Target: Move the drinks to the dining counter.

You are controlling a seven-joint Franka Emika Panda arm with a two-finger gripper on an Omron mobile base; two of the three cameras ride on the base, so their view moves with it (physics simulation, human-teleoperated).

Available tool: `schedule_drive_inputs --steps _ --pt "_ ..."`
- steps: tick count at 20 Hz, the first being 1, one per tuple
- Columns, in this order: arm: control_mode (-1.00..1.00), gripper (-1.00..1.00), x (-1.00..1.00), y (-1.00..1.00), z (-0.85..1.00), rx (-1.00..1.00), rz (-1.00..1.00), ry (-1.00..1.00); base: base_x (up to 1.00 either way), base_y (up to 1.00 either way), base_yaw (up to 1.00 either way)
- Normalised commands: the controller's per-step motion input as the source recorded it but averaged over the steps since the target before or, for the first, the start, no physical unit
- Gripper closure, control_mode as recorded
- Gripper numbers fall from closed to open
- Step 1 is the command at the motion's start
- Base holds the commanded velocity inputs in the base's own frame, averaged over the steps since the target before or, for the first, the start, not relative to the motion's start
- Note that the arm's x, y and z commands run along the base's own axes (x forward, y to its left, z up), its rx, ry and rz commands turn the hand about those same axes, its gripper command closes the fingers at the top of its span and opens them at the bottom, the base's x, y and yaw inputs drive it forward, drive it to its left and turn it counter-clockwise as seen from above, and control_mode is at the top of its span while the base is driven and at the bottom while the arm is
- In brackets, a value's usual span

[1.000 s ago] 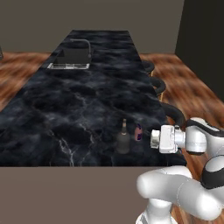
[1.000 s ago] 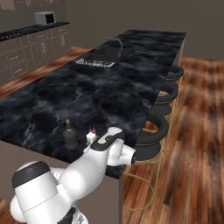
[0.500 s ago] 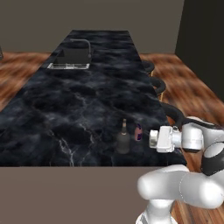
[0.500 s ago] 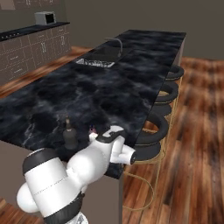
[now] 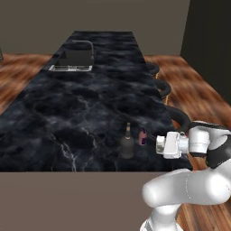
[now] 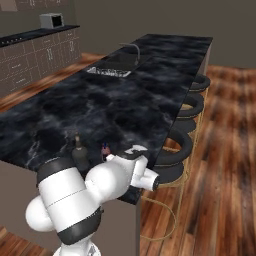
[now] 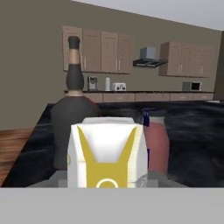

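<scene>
A cream-white carton (image 7: 107, 153) with a gold mark stands close in front of the hand camera, and my gripper (image 7: 105, 181) is shut on it. Just behind it stand the dark round-bodied bottle (image 7: 73, 105) and the small blue-topped red can (image 7: 156, 140). On the dining counter (image 5: 90, 103), the bottle (image 5: 127, 144) and the can (image 5: 143, 136) sit side by side near the front right corner. My gripper (image 5: 159, 144) hangs level with them, just right of the can. In the right base view my arm partly covers the bottle (image 6: 79, 152) and the can (image 6: 105, 149).
An inset sink with a faucet (image 5: 72, 67) lies at the counter's far end. Dark stools (image 6: 185, 145) line the counter's right side over a wooden floor. A back worktop with brown cabinets and a grey toaster oven (image 6: 51, 20) runs along the far left wall.
The arm's lower links and elbow have swung round while the hand with the carton has stayed almost where it was beside the can.
</scene>
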Motion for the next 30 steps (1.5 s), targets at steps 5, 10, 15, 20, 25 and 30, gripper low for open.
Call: schedule_drive_inputs --steps 5,10,15,20,25,30 --pt "-1.00 1.00 0.16 -0.09 -0.14 0.00 0.00 0.00 0.00 0.00 0.00" --pt "-1.00 1.00 0.13 -0.03 -0.13 0.00 0.00 0.00 0.00 0.00 0.00" --pt "-1.00 1.00 0.08 -0.07 -0.21 0.00 0.00 0.00 0.00 0.00 0.00" --pt "-1.00 1.00 0.08 -0.09 -0.24 0.00 0.00 0.00 0.00 0.00 0.00" --pt "-1.00 1.00 0.01 -0.04 -0.24 0.00 0.00 0.00 0.00 0.00 0.00" --pt "-1.00 1.00 0.00 -0.05 -0.24 0.00 0.00 0.00 0.00 0.00 0.00"
